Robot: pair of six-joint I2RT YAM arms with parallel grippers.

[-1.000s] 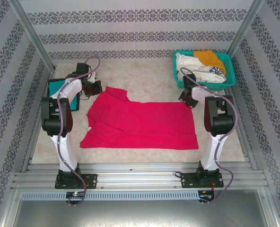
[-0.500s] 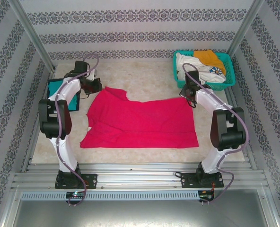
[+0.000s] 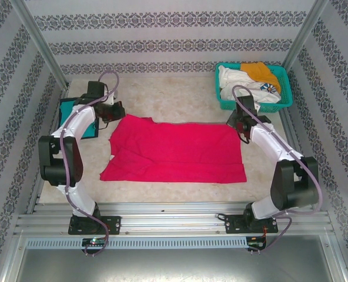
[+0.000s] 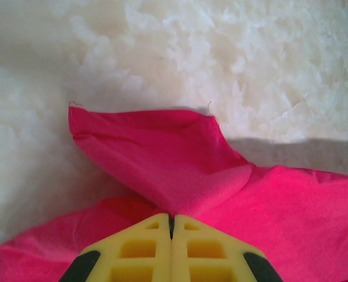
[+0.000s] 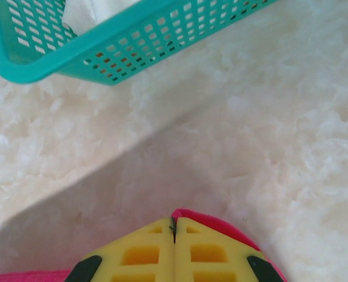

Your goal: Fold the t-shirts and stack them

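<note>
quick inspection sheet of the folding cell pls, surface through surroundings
surface: pale mottled table
job's things: pink-red t-shirt spread at centre; teal t-shirt at left, partly under the left arm; white t-shirt and orange t-shirt in the basket
clutter: nothing seen
grippers: left gripper shut on the pink-red t-shirt's far-left corner; right gripper shut on its far-right corner
cables: one cable looped along each arm
surroundings: patterned walls, metal frame
</note>
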